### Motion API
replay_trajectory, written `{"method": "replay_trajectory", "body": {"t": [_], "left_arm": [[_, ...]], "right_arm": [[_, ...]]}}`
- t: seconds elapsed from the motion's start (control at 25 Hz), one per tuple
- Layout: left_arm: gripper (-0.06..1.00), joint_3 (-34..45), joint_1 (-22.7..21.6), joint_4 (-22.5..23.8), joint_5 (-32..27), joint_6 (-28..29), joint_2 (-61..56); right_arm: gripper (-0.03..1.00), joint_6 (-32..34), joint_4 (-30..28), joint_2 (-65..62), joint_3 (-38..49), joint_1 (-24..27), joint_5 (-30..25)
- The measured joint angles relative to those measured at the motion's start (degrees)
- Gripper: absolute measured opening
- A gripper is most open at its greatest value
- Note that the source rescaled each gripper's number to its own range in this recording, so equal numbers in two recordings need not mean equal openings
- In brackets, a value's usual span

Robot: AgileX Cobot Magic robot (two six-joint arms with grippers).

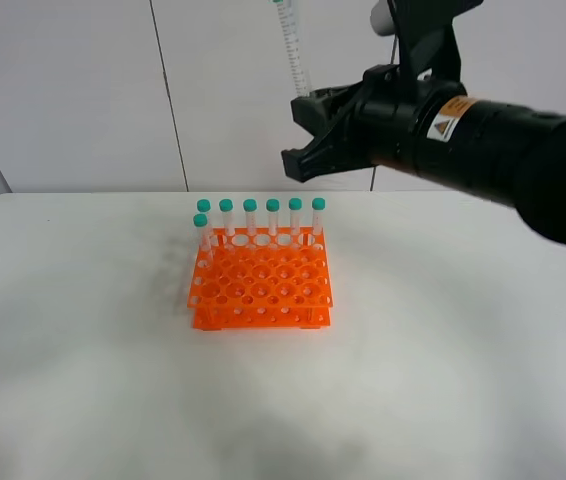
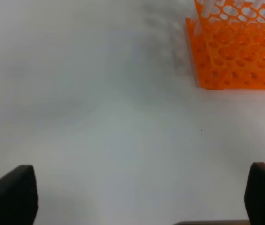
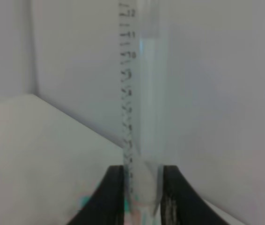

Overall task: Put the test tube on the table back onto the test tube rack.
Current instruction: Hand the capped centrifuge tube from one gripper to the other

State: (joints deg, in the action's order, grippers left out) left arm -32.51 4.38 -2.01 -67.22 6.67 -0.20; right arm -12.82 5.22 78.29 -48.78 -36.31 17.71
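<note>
Since the test tube (image 1: 293,50) is already off the table (image 1: 83,380) and up in the air, the pickup half of the job looks done. What remains, by my reading, is carrying it over the test tube rack (image 1: 261,285), lining it up with a free hole and lowering it in.

The right gripper (image 3: 142,187) is pinched on the tube near one end, its dark fingers (image 3: 114,197) pressed against both sides, high above and in front of the rack. A blurred trace of teal low beside them may be the cap (too soft to be sure). The left gripper (image 2: 137,199) hangs well above bare table near the rack, jaws spread wide and holding nothing.

The held tube is slender clear plastic with printed graduations running along it. The rack is bright orange plastic, two tiers pierced by a grid of round holes, most of them vacant. Seven teal-capped tubes (image 1: 273,215) stand in it, six along the far edge and one just in front at the left corner. The table is white and matte
</note>
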Motion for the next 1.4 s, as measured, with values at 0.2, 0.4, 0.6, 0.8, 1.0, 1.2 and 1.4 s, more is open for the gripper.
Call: {"method": "replay_trajectory", "body": {"t": [0.2, 0.4, 0.6, 0.8, 1.0, 1.2, 1.4], "left_arm": [[1.0, 0.0, 0.0, 0.0, 0.0, 0.0, 0.0], [1.0, 0.0, 0.0, 0.0, 0.0, 0.0, 0.0], [1.0, 0.0, 0.0, 0.0, 0.0, -0.55, 0.0], [1.0, -1.1, 0.0, 0.0, 0.43, -2.99, 0.0], [1.0, -6.31, 0.0, -1.42, 0.67, -4.28, 2.95], [1.0, -13.49, 0.0, -4.69, 5.27, -7.71, 11.36], [1.0, -19.09, 0.0, -6.45, 10.84, -11.24, 20.73]], "right_arm": [[0.01, 1.2, 0.81, -0.11, 7.33, -0.59, 7.28], [0.01, 3.23, 0.86, -0.11, 13.98, -0.59, 13.09], [0.01, 4.55, 0.86, -0.11, 15.68, -0.59, 16.1], [0.01, 4.55, 0.43, -0.11, 15.68, -0.59, 16.35], [0.01, 4.55, 0.39, -0.11, 15.68, -0.59, 16.41], [0.01, 4.55, 0.39, -0.11, 15.68, -0.59, 16.45], [0.01, 4.55, 0.26, -0.11, 15.68, -0.59, 16.45]]}}
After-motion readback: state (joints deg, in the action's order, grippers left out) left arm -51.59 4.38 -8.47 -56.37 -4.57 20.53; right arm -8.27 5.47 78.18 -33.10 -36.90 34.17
